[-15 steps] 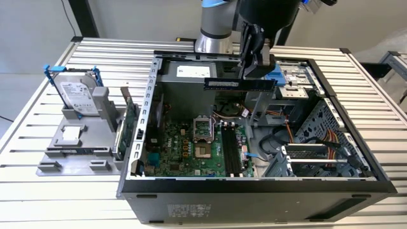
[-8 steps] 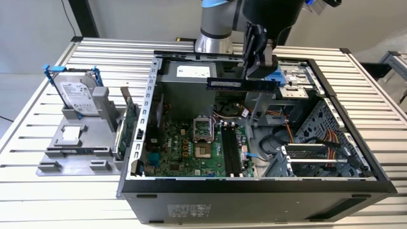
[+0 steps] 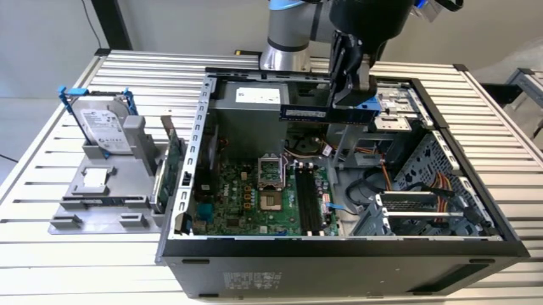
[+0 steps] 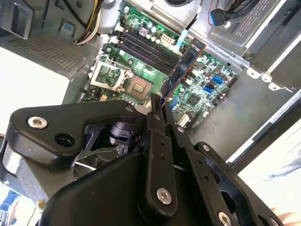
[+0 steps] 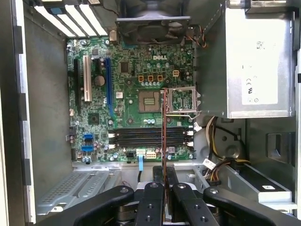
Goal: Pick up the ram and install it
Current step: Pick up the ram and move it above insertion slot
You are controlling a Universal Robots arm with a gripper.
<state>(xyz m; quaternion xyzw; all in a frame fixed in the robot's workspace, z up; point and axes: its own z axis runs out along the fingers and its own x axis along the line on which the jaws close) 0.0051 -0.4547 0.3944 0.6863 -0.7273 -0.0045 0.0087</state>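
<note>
My gripper hangs over the back of the open computer case and is shut on the ram, a narrow dark stick with a pale label, held level above the motherboard. In the second wrist view the ram sticks out from the gripper over the board. The first wrist view has the ram edge-on, rising from the gripper across the black memory slots. Those slots lie well below the stick, beside the open processor socket.
A silver hard drive in blue rails stands on a grey holder at the exterior view's left. A green expansion card stands by the case wall. Inside the case are a power supply, a fan and orange cables.
</note>
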